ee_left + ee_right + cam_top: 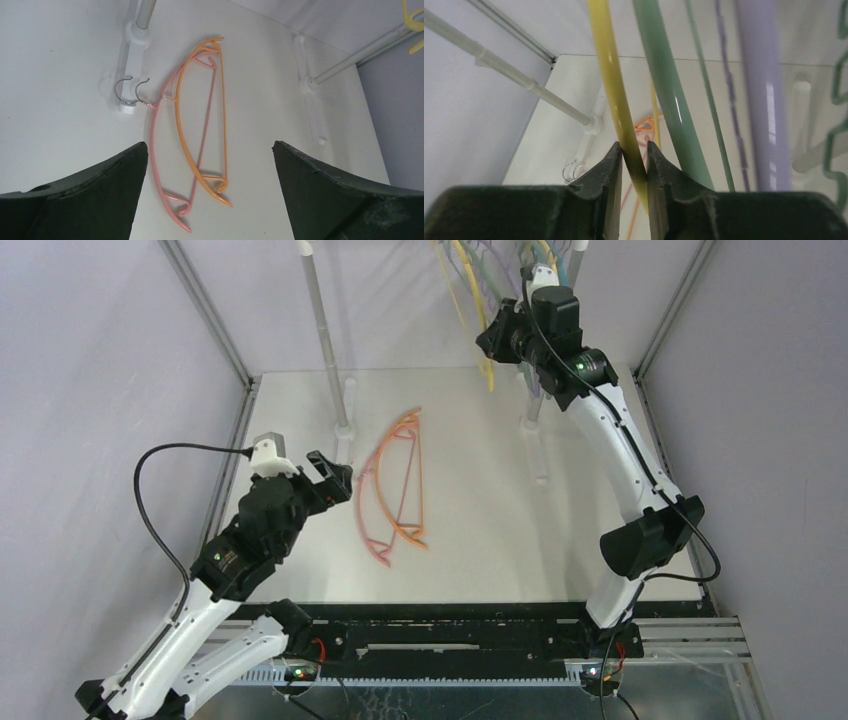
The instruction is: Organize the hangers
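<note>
An orange hanger (418, 480) and a pink hanger (360, 502) lie overlapping on the white table, hooks to the left. In the left wrist view the orange hanger (182, 130) and the pink hanger (154, 150) lie between the fingers. My left gripper (335, 475) is open and empty, just left of them and above the table (209, 150). My right gripper (495, 340) is raised at the back and shut on a hanging yellow hanger (611, 75). A green hanger (664, 85), a lilac hanger (759, 90) and a wavy teal hanger (836, 100) hang beside it.
The white-and-metal rail frame has a left post (325, 340) with a foot (345, 450) beside the hanger hooks, and a right post (535, 405) under my right arm. Grey walls enclose the table (500, 540) on three sides.
</note>
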You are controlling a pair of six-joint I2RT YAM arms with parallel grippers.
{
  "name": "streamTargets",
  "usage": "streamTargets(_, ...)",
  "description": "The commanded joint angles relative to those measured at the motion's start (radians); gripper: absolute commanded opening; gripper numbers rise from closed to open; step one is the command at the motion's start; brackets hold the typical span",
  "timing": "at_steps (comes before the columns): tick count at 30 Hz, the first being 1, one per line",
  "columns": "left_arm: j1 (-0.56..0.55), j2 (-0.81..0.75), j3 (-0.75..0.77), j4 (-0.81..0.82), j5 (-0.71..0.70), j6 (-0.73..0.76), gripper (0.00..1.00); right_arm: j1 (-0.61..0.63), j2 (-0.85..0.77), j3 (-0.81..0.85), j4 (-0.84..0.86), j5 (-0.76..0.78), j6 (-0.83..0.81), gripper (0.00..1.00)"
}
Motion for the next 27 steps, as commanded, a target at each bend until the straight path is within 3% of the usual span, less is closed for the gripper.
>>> streamTargets(1, 0.006, 0.017, -0.025, 0.046, -0.032, -0.015, 1.00, -0.030, -0.022, -0.047, -0.053, 0.074, -0.012, 0.32)
streamTargets(9, 0.006, 0.044, -0.010, 0.035, -0.020, -0.007, 0.99, -0.029, -0.086, -0.121, -0.031, 0.102, -0.012, 0.62)
streamTargets(16, 0.006, 0.098, 0.014, -0.005, -0.038, -0.010, 1.00, -0.001, -0.225, -0.185, -0.015, 0.183, -0.046, 0.78)
streamTargets(27, 0.006, 0.183, -0.051, 0.050, 0.026, -0.080, 0.99, 0.051, -0.442, -0.345, -0.041, 0.261, -0.122, 0.84)
